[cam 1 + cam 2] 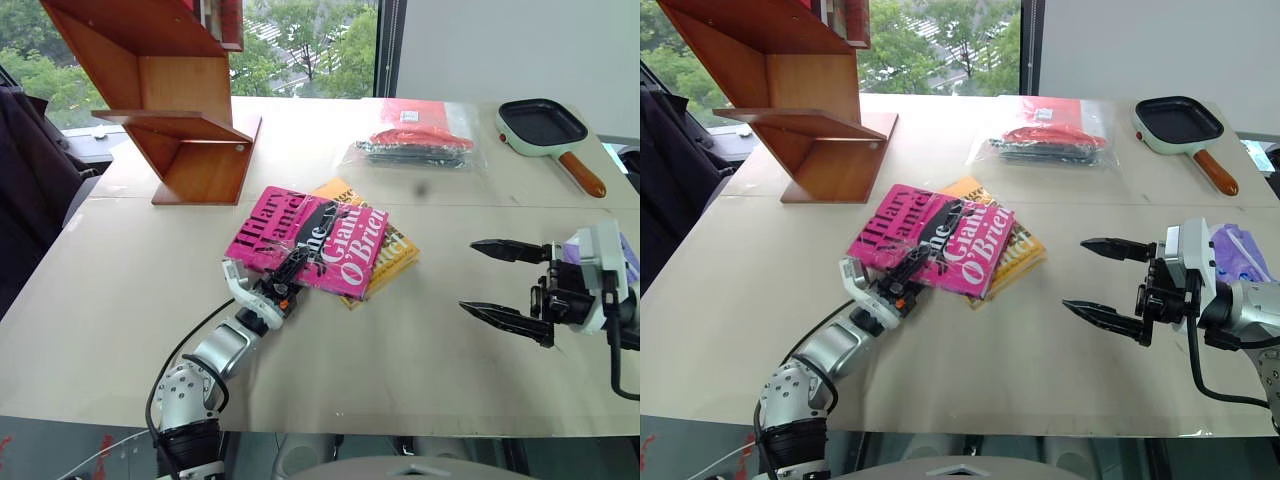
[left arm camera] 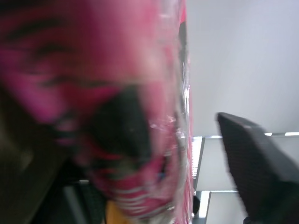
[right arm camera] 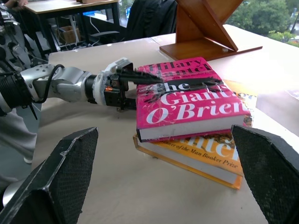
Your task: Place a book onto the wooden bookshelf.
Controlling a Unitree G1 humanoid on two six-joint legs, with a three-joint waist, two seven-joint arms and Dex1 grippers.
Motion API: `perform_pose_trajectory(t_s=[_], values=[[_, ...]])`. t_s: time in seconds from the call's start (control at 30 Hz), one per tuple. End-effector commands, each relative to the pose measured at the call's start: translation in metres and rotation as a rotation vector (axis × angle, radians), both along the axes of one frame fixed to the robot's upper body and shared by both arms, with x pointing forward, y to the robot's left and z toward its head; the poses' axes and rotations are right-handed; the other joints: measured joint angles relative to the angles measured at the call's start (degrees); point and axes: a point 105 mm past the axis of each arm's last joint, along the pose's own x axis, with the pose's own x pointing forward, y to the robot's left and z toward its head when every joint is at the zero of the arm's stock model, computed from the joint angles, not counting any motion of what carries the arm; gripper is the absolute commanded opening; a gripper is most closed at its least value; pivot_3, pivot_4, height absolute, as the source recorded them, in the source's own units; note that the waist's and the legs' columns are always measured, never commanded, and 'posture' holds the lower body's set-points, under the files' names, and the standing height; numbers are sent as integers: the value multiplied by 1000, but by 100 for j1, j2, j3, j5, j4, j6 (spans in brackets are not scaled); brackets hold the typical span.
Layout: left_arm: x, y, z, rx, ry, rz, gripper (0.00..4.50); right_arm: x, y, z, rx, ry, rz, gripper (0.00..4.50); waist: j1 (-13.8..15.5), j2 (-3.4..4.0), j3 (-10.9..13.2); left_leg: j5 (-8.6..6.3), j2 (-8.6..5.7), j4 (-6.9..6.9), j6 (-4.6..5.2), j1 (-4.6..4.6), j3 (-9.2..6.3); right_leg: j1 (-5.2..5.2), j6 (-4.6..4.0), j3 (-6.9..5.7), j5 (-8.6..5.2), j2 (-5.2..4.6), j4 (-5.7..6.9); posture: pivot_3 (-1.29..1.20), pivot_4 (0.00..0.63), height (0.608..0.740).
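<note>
1. Right wrist view: left gripper (image 3: pixel 140 88) clamps the near edge of the book (image 3: pixel 187 95), one finger on the cover.
2. Book lies on a yellow book (image 1: pixel 392 258), near the bookshelf (image 1: pixel 190 120).
3. Right gripper (image 1: pixel 492 280) wide, right of book, apart.

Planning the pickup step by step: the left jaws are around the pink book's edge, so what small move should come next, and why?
Probably finish closing the left gripper before any lift: one finger lies across the pink book's cover, yet the book rests flat on the yellow-orange book, short of the wooden bookshelf.
</note>
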Motion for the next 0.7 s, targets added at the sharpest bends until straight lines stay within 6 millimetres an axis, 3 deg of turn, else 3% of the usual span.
perform_pose_trajectory(t_s=[0.03, 0.07, 0.23, 0.4, 0.43, 0.57, 0.7], values=[[-5, 1, 23, -38, -70, 24, 1120, 0, 2, 9, 9, -47, 18, 4500, -4, -13, 8, 0, 0, 0, 0, -1, 0, 0, 0, 2, 0, -3, -1, 0, 150, 740], [-7, 3, 32, -29, -101, 38, 687, 1, 2, 9, 9, -47, 23, 4500, -12, -24, 15, 0, 0, 0, 0, -4, 0, -4, 0, 6, 0, -6, -1, 0, 150, 740], [-18, 9, 71, 175, -282, 103, 650, 9, 5, 9, 18, -52, 50, 4500, -69, -48, 31, 9, 3, 0, -19, -46, -3, -43, -1, 12, 1, -25, -3, 0, 150, 740], [-16, 27, 132, 658, -581, 247, 650, 31, 5, 29, 126, -85, 50, 4500, -94, -54, 42, 11, 2, -3, -23, -50, -1, -46, -2, 12, 1, -2, -9, 0, 150, 740], [-14, 29, 142, 766, -639, 261, 650, 38, 4, 35, 159, -96, 40, 4500, -95, -60, 52, 10, 1, -3, -21, -49, -1, -45, -2, 12, 1, 1, -8, 0, 150, 740], [-1, 43, 196, 1509, -951, 344, 650, 59, 7, 67, 310, -150, 62, 4500, -105, -57, 74, 11, -5, -6, -21, -44, 3, -46, -8, 4, 4, 30, -6, 0, 150, 740], [3, 53, 221, 2026, -1113, 357, 650, 68, 10, 80, 364, -172, 75, 4500, -94, -56, 77, 18, -6, -51, -33, -46, 27, -76, 6, 26, 11, 25, -15, 0, 150, 740]])
